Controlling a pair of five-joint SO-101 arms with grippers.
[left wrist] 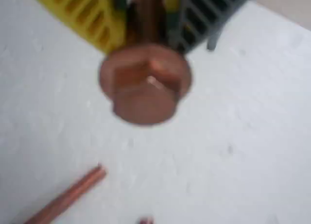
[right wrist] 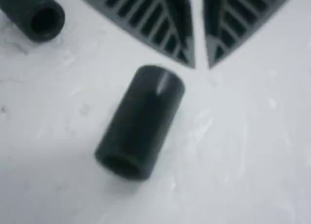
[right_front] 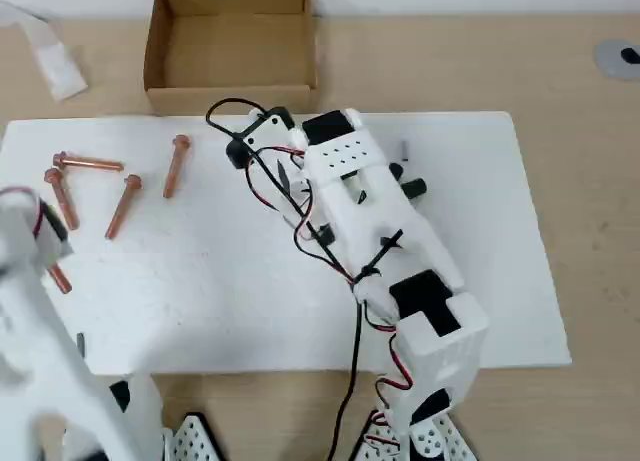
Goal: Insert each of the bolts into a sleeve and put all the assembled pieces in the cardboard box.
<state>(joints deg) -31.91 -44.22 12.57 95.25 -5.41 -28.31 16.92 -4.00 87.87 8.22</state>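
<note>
While left pincer [left wrist: 148, 39] grips a bolt [left wrist: 146, 83] (by its shank), right pincer [right wrist: 200, 63] nearly closed by a sleeve [right wrist: 138, 129], spare bolts [right_front: 122, 209] nearby

A tan wooden bench [right_front: 590, 181] carries a large white sheet [right_front: 480, 281] with a faintly speckled surface. A folded white strip [right_front: 50, 61] lies on the bench near its far left corner. A grey round disc [right_front: 618, 58] sits at the far right edge.

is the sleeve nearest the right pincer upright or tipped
Tipped: the sleeve lies on its side on the white sheet, its open end facing sideways.
</note>
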